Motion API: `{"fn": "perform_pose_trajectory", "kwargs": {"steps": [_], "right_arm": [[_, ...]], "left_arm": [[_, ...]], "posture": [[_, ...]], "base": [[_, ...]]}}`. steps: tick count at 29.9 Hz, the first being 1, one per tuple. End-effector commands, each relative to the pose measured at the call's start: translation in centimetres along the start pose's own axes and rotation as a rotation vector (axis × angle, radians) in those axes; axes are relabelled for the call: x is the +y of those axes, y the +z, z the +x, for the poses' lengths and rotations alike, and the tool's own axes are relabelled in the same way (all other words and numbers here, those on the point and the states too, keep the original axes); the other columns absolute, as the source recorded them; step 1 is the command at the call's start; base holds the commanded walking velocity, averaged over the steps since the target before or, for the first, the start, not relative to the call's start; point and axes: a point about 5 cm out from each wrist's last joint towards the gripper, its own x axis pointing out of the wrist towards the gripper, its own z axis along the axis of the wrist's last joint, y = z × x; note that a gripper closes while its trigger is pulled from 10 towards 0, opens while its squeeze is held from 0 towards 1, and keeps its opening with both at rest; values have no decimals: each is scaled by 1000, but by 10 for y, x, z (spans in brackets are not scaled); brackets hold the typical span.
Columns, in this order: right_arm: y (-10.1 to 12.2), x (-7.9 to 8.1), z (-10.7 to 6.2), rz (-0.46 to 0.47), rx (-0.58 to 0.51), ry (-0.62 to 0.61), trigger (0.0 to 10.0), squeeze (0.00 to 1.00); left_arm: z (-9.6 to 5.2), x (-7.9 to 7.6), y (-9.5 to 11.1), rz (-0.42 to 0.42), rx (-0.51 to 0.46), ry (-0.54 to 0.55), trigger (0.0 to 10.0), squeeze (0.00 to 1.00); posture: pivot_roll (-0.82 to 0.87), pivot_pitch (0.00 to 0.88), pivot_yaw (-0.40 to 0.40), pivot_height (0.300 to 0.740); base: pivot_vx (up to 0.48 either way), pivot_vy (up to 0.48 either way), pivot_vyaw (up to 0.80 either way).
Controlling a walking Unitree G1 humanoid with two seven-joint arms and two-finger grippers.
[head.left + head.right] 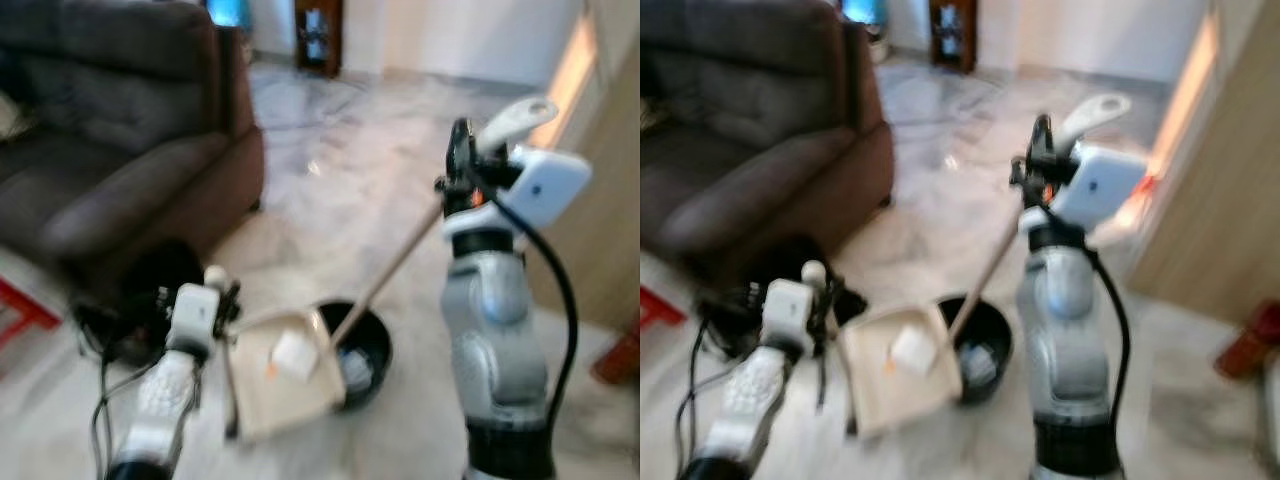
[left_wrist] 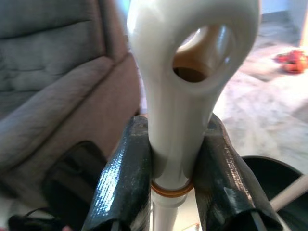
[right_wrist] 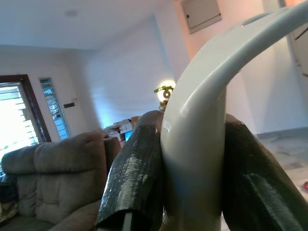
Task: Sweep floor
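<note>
A cream dustpan (image 1: 285,385) tilts over the marble floor with a white crumpled scrap (image 1: 293,352) lying in it. My left gripper (image 1: 225,300) is shut on the broom's white looped handle (image 2: 187,72), whose sides the black fingers (image 2: 122,178) squeeze. The dustpan's pale stick (image 1: 390,270) slants down to the pan in front of a black round bin (image 1: 368,350). Raised at chest height, my right gripper (image 1: 462,150) is shut on the dustpan's white curved grip (image 3: 202,115). The broom's lower end hangs at the left side of the dustpan.
A dark brown sofa (image 1: 110,130) fills the left side, with black cables (image 1: 105,325) and a red item (image 1: 20,310) at its foot. A wooden panel (image 1: 610,220) stands to the right, with a red object (image 1: 618,362) low beside it. Open marble floor (image 1: 340,170) stretches ahead.
</note>
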Motion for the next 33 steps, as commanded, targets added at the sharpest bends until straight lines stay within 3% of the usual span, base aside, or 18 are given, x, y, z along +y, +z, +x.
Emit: {"fn": "perform_pose_trajectory", "kwargs": {"steps": [1,33], "right_arm": [[11,10,2,29,-50,31,10000,0],[10,12,4,53,-37,40,10000,0]], "left_arm": [[2,4,8,17,-45,6,10000,0],[4,6,10,20,-50,14,10000,0]], "posture": [[41,21,40,740],[43,22,37,740]], "base": [[270,0,0],[272,0,0]]}}
